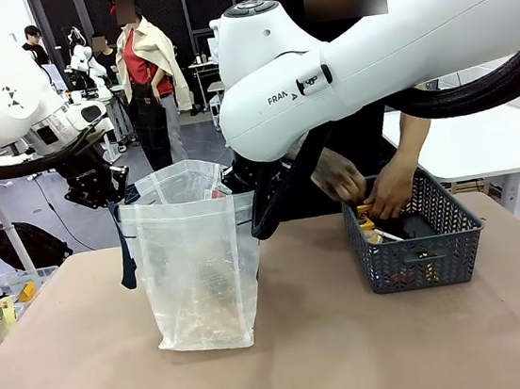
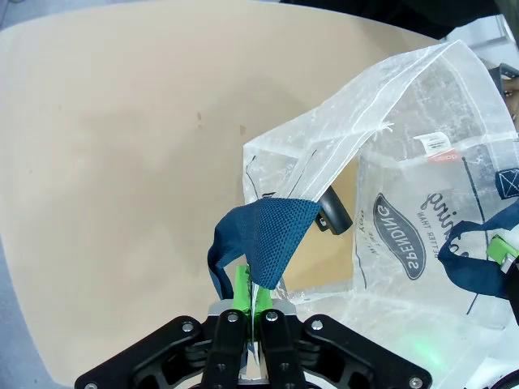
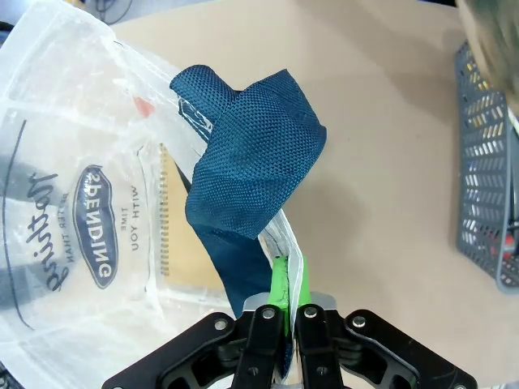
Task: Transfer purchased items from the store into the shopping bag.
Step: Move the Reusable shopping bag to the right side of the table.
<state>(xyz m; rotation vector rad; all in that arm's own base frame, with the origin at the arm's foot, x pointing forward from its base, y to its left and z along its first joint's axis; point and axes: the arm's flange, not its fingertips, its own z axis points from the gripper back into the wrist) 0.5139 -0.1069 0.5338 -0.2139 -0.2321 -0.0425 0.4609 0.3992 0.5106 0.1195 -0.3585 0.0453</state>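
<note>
tan table [image 1: 355,354]; clear bin [image 1: 21,274] at left edge

Tan tabletop [image 1: 75,388], grey floor [image 1: 47,197], white side table [image 1: 500,141], dark rear wall [image 1: 76,8], black bag on floor [image 1: 24,247]

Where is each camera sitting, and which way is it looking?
Front view: between the white arms, looking across the table at the person's hands at the basket.
Left wrist view: on the left arm, looking along the left gripper, shut on the shopping bag rim.
Right wrist view: on the right arm, looking along the right gripper, shut on the opposite rim.
Shared: both wrist views see the SPENDING logo.
</note>
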